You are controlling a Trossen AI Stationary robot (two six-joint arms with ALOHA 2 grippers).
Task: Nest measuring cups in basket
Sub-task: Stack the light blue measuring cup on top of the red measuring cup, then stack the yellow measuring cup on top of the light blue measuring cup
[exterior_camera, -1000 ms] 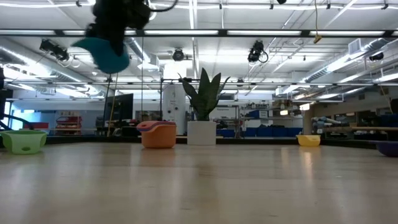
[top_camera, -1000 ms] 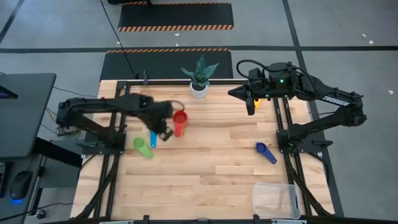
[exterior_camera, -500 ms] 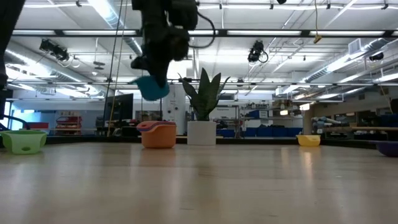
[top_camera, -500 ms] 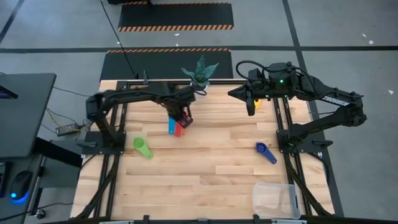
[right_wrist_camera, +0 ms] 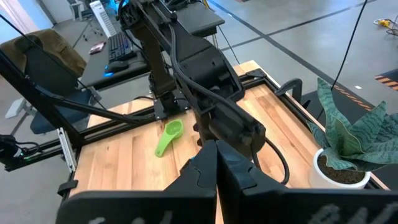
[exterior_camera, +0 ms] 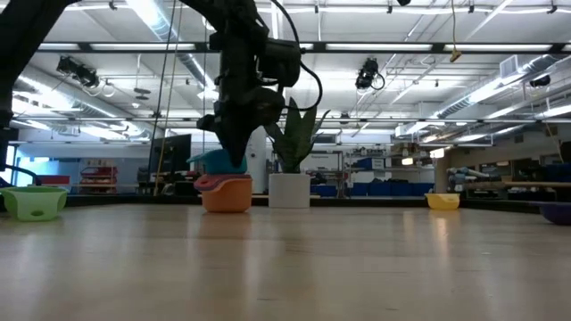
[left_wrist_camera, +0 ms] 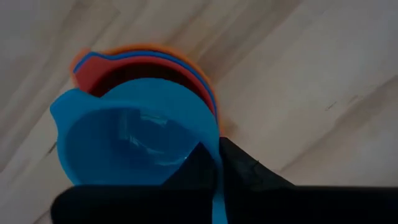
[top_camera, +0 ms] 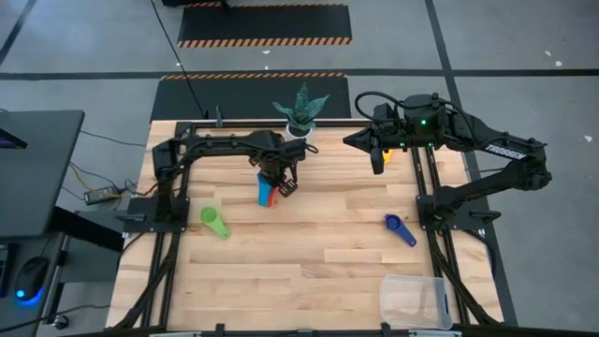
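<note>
My left gripper (top_camera: 281, 178) is shut on the light blue measuring cup (left_wrist_camera: 134, 143), right over the stack of the red cup (left_wrist_camera: 99, 65) in the orange cup (exterior_camera: 226, 194). In the low view the blue cup (exterior_camera: 217, 160) sits at the stack's top; I cannot tell whether they touch. The green cup (top_camera: 215, 222) lies at the left and the navy cup (top_camera: 401, 228) at the right. A yellow cup (exterior_camera: 443, 201) stands far right. The clear basket (top_camera: 415, 300) stands at the near right corner. My right gripper (right_wrist_camera: 216, 168) waits shut, high at the far right. My left gripper holds the light blue cup by its wall (left_wrist_camera: 216, 163), one finger (left_wrist_camera: 193, 171) inside the bowl and one (left_wrist_camera: 249, 171) outside. It comes from above, pointing down. The cup is upright with its mouth up, just over the red cup's mouth.
A white plant pot (top_camera: 299, 131) stands at the far edge, just behind the stack. Bare wood lies in the middle and near part of the table (top_camera: 309, 253). Metal rails run along the table's left and right sides.
My left gripper carried the light blue cup from high over the table's left toward the right and far side. It then came down until the cup sat over the red and orange stack. It stayed shut on the cup throughout.
</note>
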